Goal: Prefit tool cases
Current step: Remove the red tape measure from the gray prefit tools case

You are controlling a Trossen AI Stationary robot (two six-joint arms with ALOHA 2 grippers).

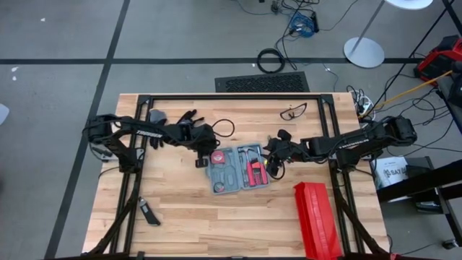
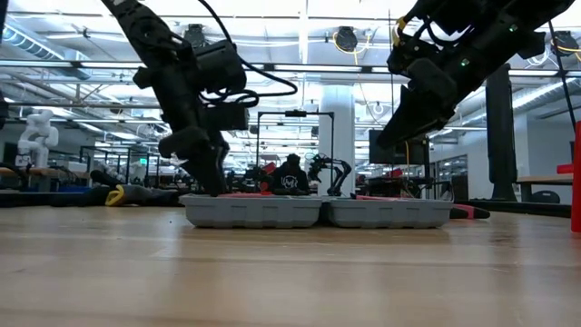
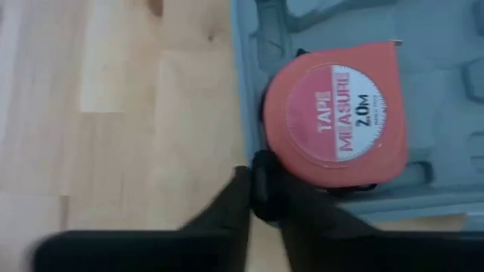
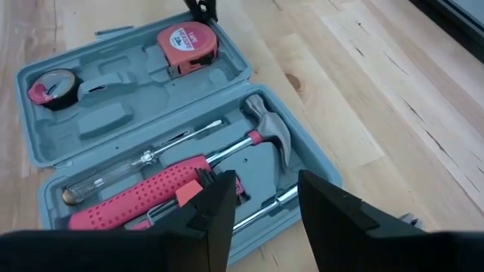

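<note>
One tool case (image 1: 238, 170) lies open; left claw (image 3: 261, 185) closed, right claw (image 4: 261, 200) open above it

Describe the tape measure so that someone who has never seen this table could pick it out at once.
Start at the open blue-grey tool case in the middle of the wooden table. The tape measure sits in a corner slot of the half without the hammer, at the left hand. It alone is a squat red block with a round white label reading TAPE MEASURE.
</note>
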